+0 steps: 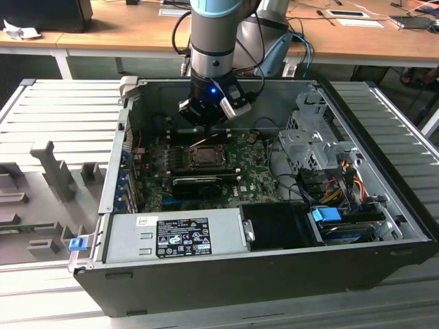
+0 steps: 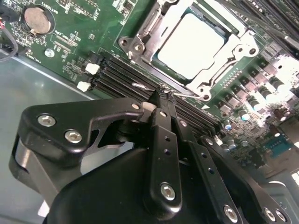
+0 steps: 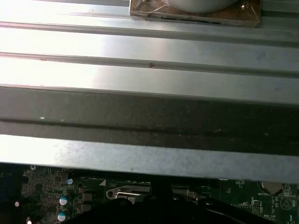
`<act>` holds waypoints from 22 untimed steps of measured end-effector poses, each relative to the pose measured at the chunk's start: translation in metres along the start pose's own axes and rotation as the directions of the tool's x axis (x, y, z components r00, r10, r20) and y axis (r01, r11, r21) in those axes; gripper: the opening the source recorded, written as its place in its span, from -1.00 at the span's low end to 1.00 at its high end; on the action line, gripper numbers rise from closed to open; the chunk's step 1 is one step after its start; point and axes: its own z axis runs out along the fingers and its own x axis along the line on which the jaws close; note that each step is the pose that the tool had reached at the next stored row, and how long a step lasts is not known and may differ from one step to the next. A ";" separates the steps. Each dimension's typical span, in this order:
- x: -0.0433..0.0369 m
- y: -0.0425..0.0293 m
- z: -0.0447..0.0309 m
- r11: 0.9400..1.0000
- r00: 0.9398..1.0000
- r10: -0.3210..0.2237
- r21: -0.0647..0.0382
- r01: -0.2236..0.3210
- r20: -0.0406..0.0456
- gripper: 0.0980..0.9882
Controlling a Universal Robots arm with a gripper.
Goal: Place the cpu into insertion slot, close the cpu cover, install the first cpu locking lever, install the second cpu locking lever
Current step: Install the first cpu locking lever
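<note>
The cpu (image 2: 189, 44) lies flat in the insertion slot (image 1: 206, 155), its pale silver top showing through the cut-out of the cpu cover (image 2: 223, 55), which is folded down over it. A thin silver locking lever (image 2: 184, 94) slants up from the socket's corner over the memory slots. My gripper (image 2: 161, 94) is shut, its black fingers pressed together, with the tip right at that lever wire. In the exterior view the gripper (image 1: 206, 125) hangs just behind the socket, inside the open computer case.
A row of memory slots (image 1: 199, 184) lies in front of the socket. The power supply (image 1: 178, 233) fills the case front, with a drive cage (image 1: 312, 137) and cables (image 1: 336, 185) on the exterior view's right. Black memory slots (image 2: 117, 79) and a coin battery (image 2: 37, 18) are close by. The case wall (image 3: 149, 70) is near.
</note>
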 end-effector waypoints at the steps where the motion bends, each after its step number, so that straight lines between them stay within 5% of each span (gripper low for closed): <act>1: -0.0013 0.0000 0.0004 1.000 1.000 0.000 0.000 0.000 0.000 -0.98; 11: -0.0116 -0.0014 0.0091 1.000 1.000 0.004 0.000 -0.004 0.000 -0.98; 22: -0.0122 -0.0031 0.0127 1.000 1.000 0.007 0.000 -0.007 0.001 -0.98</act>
